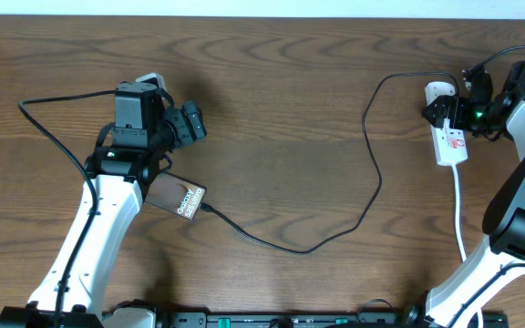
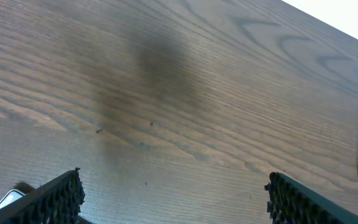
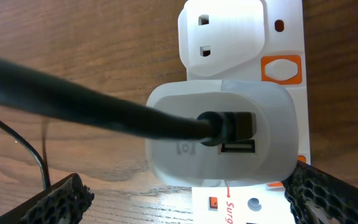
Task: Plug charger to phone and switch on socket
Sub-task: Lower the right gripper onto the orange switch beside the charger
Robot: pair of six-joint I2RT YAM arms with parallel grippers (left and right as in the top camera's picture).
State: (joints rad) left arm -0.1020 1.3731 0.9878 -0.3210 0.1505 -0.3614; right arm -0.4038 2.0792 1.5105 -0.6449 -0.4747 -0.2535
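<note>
The dark-brown phone (image 1: 177, 195) lies flat beside my left arm, with the plug tip of the thin black charger cable (image 1: 372, 182) at its right corner. The cable loops across the table to a white adapter (image 3: 219, 134) seated in the white socket strip (image 1: 451, 144), which also shows in the right wrist view (image 3: 288, 34). An orange switch (image 3: 281, 68) sits next to the adapter. My right gripper (image 3: 194, 205) is open, straddling the adapter and strip (image 1: 440, 114). My left gripper (image 2: 176, 199) is open and empty over bare wood, beyond the phone (image 1: 190, 123).
The strip's white cord (image 1: 459, 214) runs toward the front edge at the right. An unused outlet (image 3: 219, 34) lies beyond the adapter. A pale object's corner (image 2: 8, 200) shows beside my left jaw. The wooden table (image 1: 281, 118) spans the view.
</note>
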